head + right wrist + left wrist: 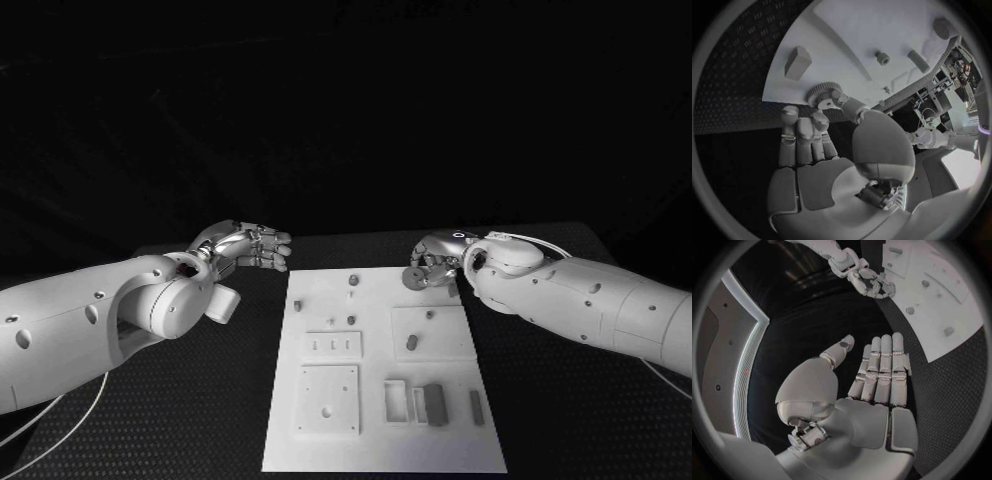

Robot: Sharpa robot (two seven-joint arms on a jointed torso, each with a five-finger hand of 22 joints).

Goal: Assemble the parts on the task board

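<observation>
The white task board [382, 440] lies in the middle of the black table. At its far right corner my right hand [440, 260] reaches around a small toothed wheel [415, 278] with thumb and fingertips, not yet gripping it. In the right wrist view the wheel [819, 93] sits at the tip of the right hand [817, 150], just over the board's edge [786, 97]. My left hand [248, 246] hovers off the board's far left corner, holding nothing. The left wrist view shows the left hand [876, 380] flat with straight fingers, and the right hand [870, 282] beyond it.
Several small pegs stand on the board's far half, such as one peg [351, 279] and another [411, 342]. A square plate [329, 399] and long grey bars [437, 405] lie at its near end. A grey block [797, 62] stands close to the wheel.
</observation>
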